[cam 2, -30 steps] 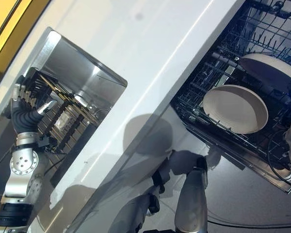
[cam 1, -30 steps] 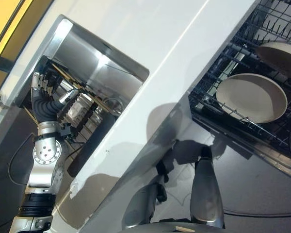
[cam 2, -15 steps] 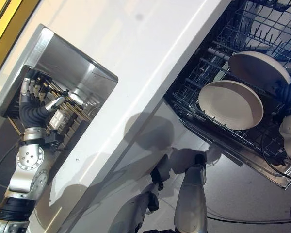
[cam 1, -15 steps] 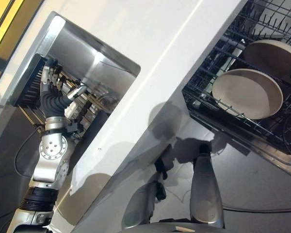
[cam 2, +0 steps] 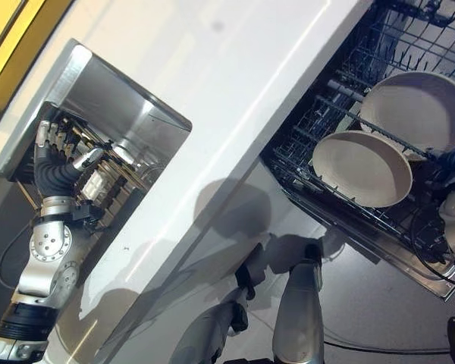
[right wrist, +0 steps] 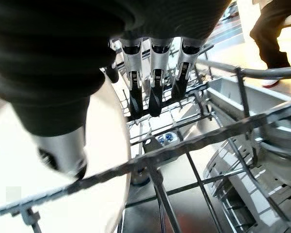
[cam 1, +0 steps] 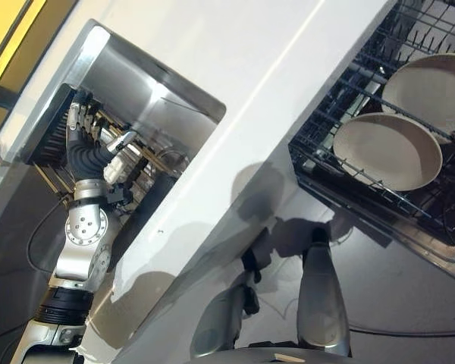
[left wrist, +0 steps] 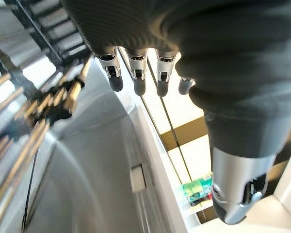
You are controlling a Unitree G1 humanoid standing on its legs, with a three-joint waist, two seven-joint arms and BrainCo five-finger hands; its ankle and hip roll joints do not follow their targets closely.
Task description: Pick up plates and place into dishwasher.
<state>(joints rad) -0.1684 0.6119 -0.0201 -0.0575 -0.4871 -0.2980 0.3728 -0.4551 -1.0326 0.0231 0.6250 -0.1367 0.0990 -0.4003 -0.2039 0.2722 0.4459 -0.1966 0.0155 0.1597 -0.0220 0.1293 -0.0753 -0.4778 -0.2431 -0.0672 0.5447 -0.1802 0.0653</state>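
White counter between: left robot hand (cam 1: 91, 148) spread loose over the sink (cam 1: 148, 106); right robot hand (right wrist: 150, 73) lets go of a plate (cam 2: 417, 110).

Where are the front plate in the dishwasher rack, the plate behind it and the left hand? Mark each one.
front plate (cam 1: 388, 152): left eye view, middle of its pale face.
rear plate (cam 1: 431, 87): left eye view, its upper face.
left hand (cam 1: 87, 155): left eye view, dark ribbed cover, inside the sink.

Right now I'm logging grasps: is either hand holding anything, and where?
Right hand has let go of the rear plate; left hand, open over the sink, holds nothing.
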